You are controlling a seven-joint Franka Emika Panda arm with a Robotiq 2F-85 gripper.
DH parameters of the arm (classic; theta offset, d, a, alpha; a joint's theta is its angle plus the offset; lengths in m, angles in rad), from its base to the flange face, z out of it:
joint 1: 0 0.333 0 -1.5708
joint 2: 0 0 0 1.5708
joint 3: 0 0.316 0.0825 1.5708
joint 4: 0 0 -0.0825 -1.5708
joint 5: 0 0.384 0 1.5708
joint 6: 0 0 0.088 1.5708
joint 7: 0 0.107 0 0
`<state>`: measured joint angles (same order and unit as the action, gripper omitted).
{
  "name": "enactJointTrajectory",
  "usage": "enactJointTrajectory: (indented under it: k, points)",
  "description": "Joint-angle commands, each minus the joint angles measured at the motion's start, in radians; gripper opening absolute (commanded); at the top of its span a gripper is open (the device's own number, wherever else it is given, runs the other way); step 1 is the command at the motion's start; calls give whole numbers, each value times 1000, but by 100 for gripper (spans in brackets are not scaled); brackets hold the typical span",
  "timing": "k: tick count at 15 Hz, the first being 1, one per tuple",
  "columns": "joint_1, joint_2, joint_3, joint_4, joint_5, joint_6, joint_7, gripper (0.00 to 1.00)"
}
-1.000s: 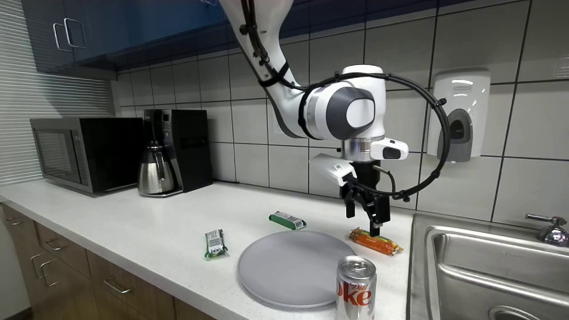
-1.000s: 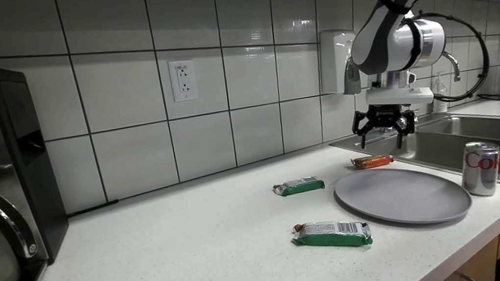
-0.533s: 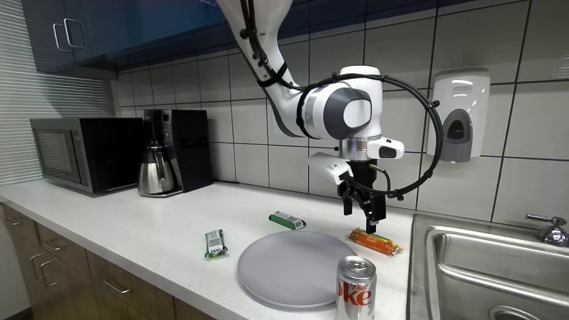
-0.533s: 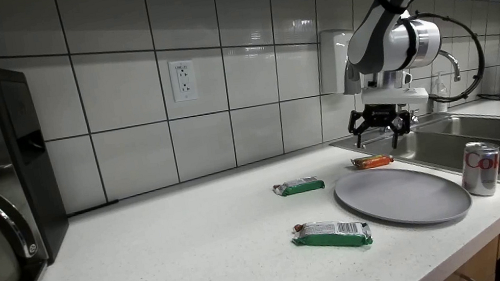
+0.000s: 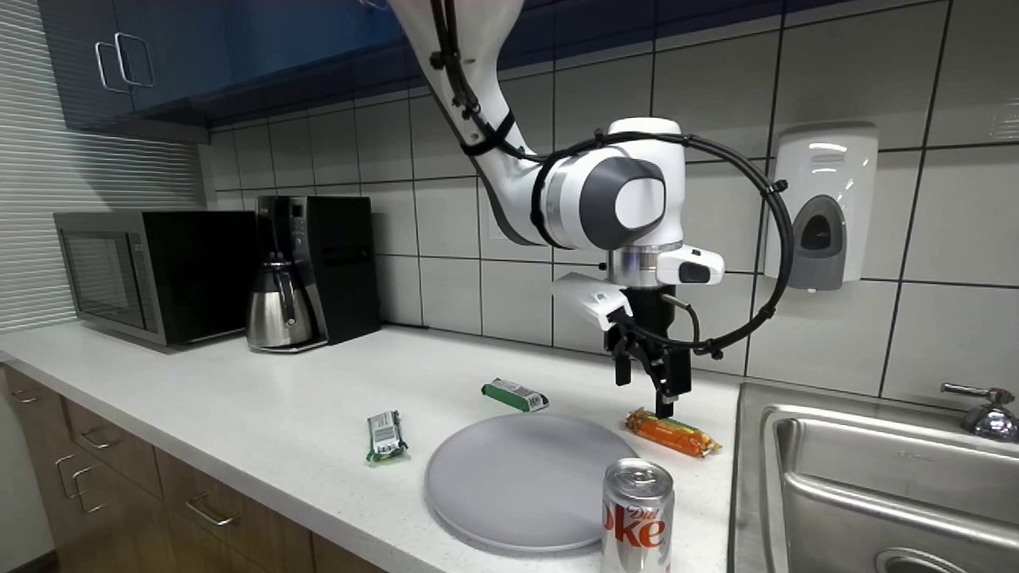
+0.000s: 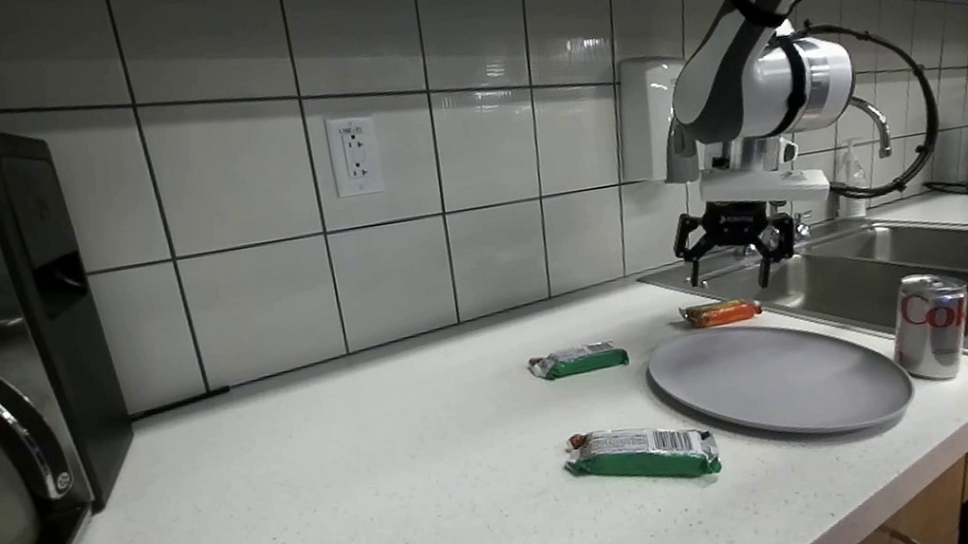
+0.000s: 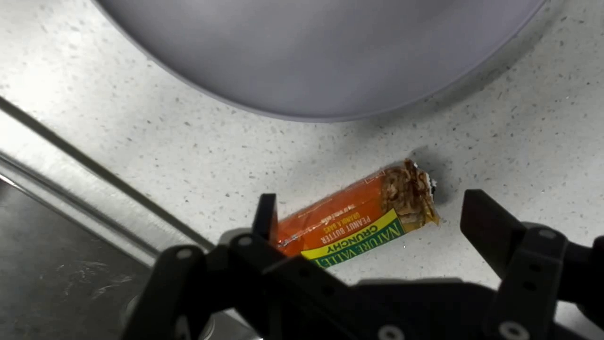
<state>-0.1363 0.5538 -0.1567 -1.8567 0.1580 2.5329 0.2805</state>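
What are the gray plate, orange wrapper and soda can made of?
The gray plate could be plastic or ceramic, matte: its shine is soft. The orange wrapper is probably thin, glossy plastic film: it crinkles and glints. The soda can looks like metal: silvery, with bright highlights.

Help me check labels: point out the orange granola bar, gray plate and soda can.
Orange granola bar [image 7: 350,218], wrist view: middle of its wrapper.
Gray plate [image 5: 529,481], in an exterior view: its upper surface.
Soda can [image 6: 932,329], in an exterior view: its printed side.
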Motion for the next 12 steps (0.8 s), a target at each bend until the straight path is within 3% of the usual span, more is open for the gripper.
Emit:
enactJointTrajectory:
  k: [1,12]
  points:
    - [21,3,-21,2,-15,8,49,100]
    - [109,36,-100,20,-14,29,337,100]
